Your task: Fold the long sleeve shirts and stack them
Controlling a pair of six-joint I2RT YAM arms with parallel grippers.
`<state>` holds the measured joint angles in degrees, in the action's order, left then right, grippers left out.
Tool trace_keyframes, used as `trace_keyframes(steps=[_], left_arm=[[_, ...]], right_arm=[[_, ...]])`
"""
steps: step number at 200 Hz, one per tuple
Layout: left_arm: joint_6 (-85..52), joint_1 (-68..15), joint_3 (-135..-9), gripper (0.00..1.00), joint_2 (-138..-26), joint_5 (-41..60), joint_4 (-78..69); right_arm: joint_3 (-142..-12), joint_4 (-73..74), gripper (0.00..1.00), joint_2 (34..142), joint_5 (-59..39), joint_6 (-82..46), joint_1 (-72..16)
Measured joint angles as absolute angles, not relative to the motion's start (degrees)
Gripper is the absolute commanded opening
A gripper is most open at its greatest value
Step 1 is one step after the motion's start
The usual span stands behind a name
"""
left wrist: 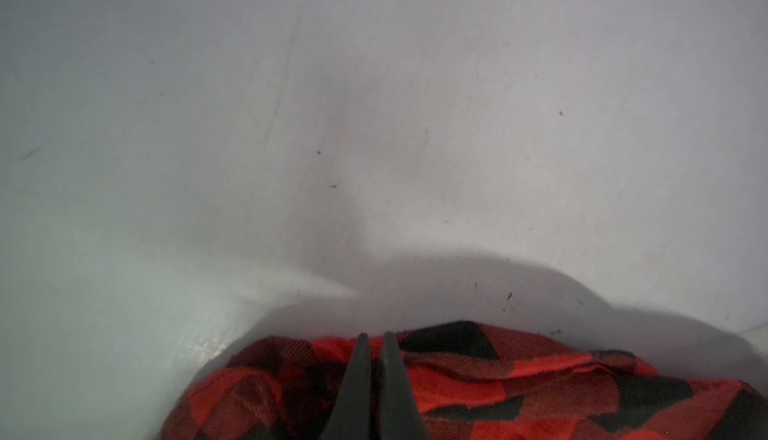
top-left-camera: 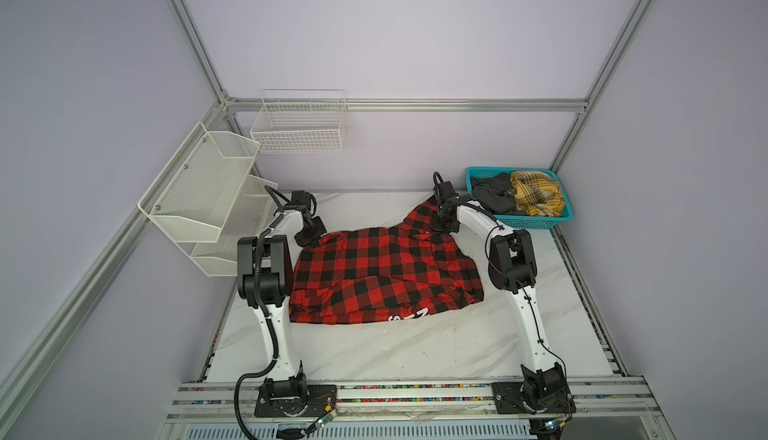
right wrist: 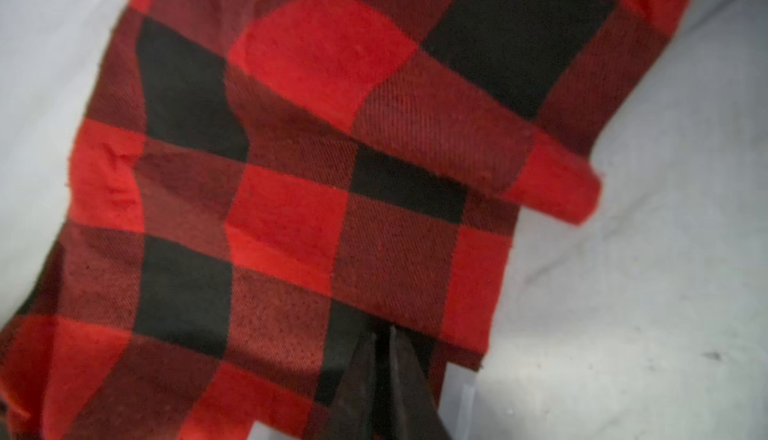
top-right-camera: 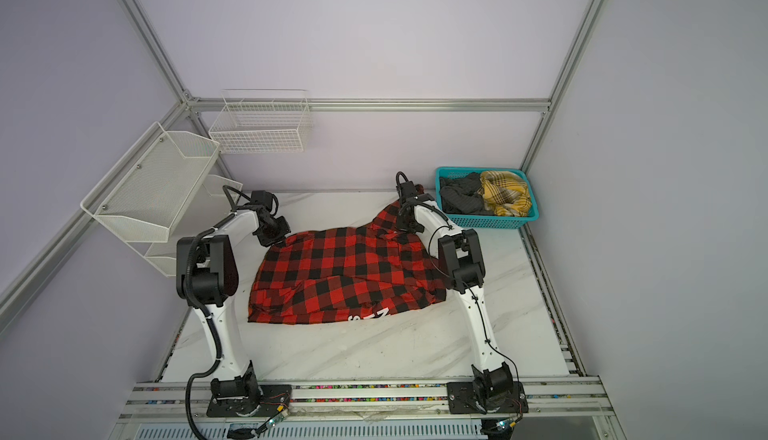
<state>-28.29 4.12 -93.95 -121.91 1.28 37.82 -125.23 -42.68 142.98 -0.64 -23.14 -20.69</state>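
On marbled tabletop (top-left-camera: 415, 346), left pincer (left wrist: 375, 336) and right pincer (right wrist: 382, 332) clench the rumpled twill buffalo-check shirt (top-left-camera: 386, 272).

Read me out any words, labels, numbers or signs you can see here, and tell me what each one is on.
"S" and, less surely, "N": white block letters, upside down in both top views, on the near edge of the red-and-black checked cloth shirt. The rest of the word is hidden in the fold, so it cannot be read.
No readable text on the teal plastic basket or the white mesh wall rack.
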Motion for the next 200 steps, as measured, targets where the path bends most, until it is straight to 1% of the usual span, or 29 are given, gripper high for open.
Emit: trace_keyframes(steps=[19, 32, 40, 54, 71, 88, 103, 115, 130, 164, 200], left_arm=[[-28.27, 4.12, -93.95, 0.00, -121.93, 1.28, 37.93], [-28.27, 4.12, -93.95, 0.00, -121.97, 1.32, 38.09], [-28.25, 4.12, -93.95, 0.00, -121.99, 1.37, 38.22], [-28.21, 4.12, -93.95, 0.00, -122.02, 1.56, 38.41], [-27.86, 4.10, -93.95, 0.00, -122.02, 1.61, 38.52], [-27.83, 4.12, -93.95, 0.00, -122.02, 1.72, 38.61], [-27.86, 4.12, -93.95, 0.00, -122.02, 1.76, 38.68], [-27.86, 4.12, -93.95, 0.00, -122.02, 1.78, 38.65], [-27.86, 4.12, -93.95, 0.00, -122.02, 1.89, 38.65], [-27.88, 4.12, -93.95, 0.00, -122.02, 2.17, 38.59], [-27.88, 4.12, -93.95, 0.00, -122.02, 2.17, 38.44]], right_arm=[[-131.52, -42.72, 0.13, 146.91, 1.15, -23.53, -20.43], [-137.25, -42.26, 0.16, 150.50, 2.74, -23.59, -19.97], [-140.51, -41.95, 0.21, 152.55, 3.18, -23.70, -19.51], [-144.53, -41.30, 0.33, 154.98, 3.27, -23.57, -18.63], [-145.12, -40.51, 0.45, 155.24, 1.85, -23.07, -17.80], [-142.32, -38.70, 0.52, 153.47, -0.75, -22.59, -17.32], [-138.72, -38.26, 0.56, 150.78, -2.83, -22.44, -16.97], [-137.21, -38.44, 0.56, 148.75, -3.73, -22.24, -16.97], [-136.68, -39.18, 0.53, 146.30, -3.64, -22.00, -16.99], [-132.90, -40.93, 0.52, 140.46, 0.10, -21.32, -17.08], [-127.76, -42.81, 0.52, 140.11, 1.69, -20.56, -17.10]])
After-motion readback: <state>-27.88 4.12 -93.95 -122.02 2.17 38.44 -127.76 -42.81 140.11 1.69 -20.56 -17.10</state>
